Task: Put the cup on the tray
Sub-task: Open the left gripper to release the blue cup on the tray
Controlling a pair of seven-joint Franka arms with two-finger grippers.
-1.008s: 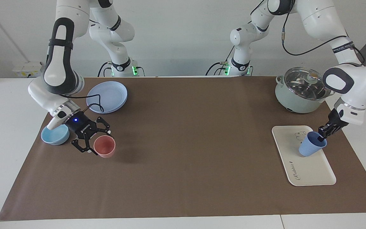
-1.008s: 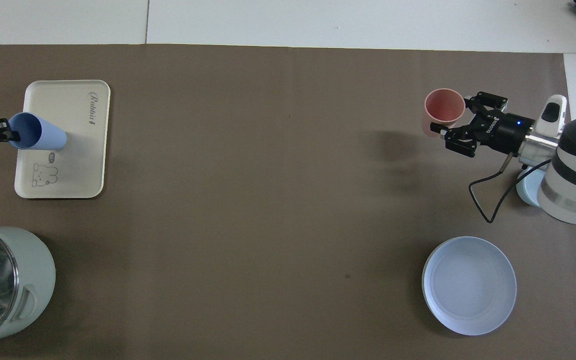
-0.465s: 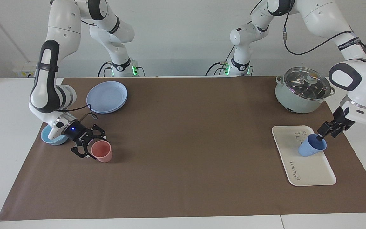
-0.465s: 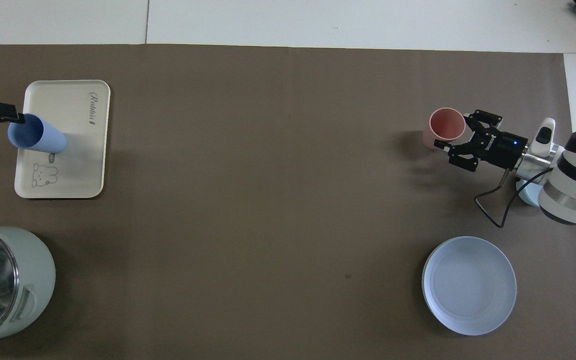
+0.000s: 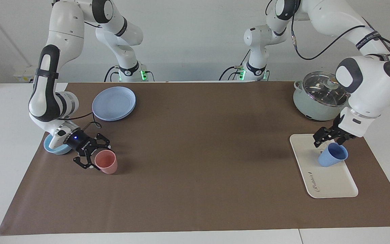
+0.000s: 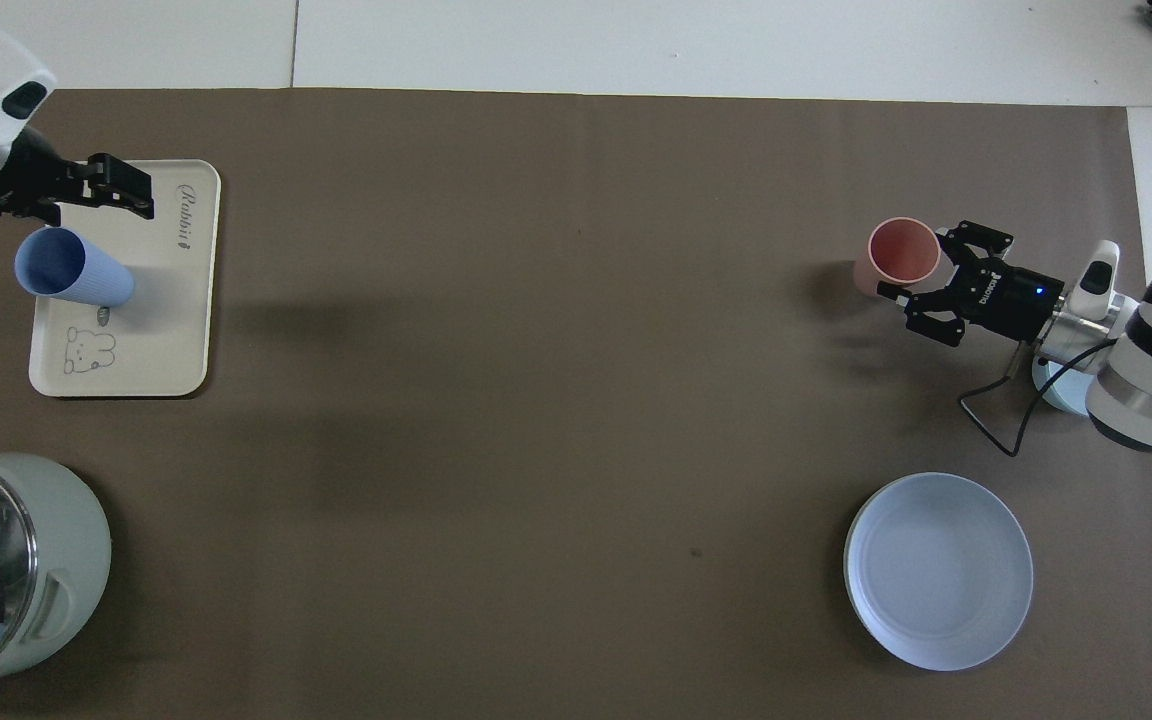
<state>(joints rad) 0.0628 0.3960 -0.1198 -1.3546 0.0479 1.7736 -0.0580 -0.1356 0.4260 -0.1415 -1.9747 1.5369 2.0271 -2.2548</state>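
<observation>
At the right of the facing view the blue cup stands on the cream tray, open end up and free of any grip. The left gripper hovers just above the cup's rim, over the tray's upper part, jaws spread apart and holding nothing. At the lower left of that view the right gripper sits low over the brown mat, fingertips pinched on the rim of the pink cup, which stands upright on the mat.
</observation>
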